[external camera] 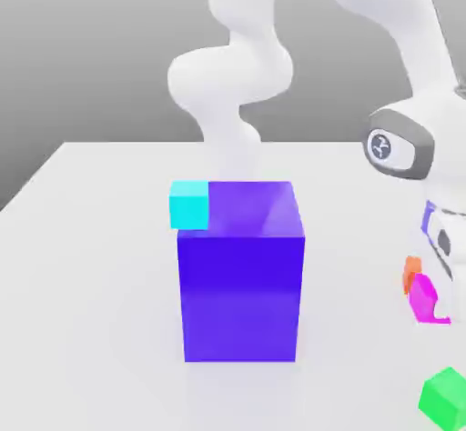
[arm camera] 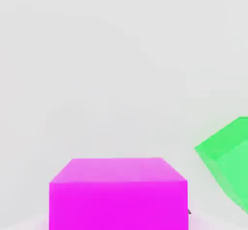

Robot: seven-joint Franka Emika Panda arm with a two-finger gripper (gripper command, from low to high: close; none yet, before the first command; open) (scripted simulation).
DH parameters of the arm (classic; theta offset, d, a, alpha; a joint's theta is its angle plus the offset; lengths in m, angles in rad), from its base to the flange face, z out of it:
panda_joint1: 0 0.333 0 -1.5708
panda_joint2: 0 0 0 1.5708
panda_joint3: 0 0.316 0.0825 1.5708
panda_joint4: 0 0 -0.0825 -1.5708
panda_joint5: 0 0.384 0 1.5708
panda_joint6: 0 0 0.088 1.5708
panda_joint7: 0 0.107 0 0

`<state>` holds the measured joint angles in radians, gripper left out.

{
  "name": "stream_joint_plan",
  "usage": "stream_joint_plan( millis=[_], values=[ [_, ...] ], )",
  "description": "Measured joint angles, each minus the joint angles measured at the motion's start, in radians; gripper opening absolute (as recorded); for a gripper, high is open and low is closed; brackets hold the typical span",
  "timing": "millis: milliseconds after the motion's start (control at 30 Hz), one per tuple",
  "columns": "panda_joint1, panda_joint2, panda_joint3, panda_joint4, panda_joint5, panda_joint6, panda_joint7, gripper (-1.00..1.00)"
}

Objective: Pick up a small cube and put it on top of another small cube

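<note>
The small magenta-pink cube is low by the table at the exterior view's right edge, partly covered by my hand. My gripper reaches down around it and is shut on it. In the hand view the same magenta cube looms very close, square to the camera. A small orange cube sits right behind it, touching or nearly so. Nearer the front lies a small green cube, which the hand view shows as a tilted green cube beside the magenta one.
A big blue-purple block stands mid-table. A small cyan cube shows at its upper near corner on the exterior view's left. The white table stretches out to the left of the block.
</note>
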<state>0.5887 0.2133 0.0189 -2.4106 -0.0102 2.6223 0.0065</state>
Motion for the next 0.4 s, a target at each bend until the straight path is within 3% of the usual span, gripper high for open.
stream_joint_plan(
  millis=[133,233,267,400],
  values=[
    [-0.019,0.058,-0.033,0.138,0.019,-0.080,0.078,-1.00],
    [-0.023,0.150,-0.038,0.169,0.026,-0.019,0.091,-1.00],
    [-0.024,0.185,-0.038,0.172,0.027,0.012,0.091,1.00],
    [-0.024,0.185,-0.038,0.172,0.027,0.012,0.091,1.00]
  ],
)
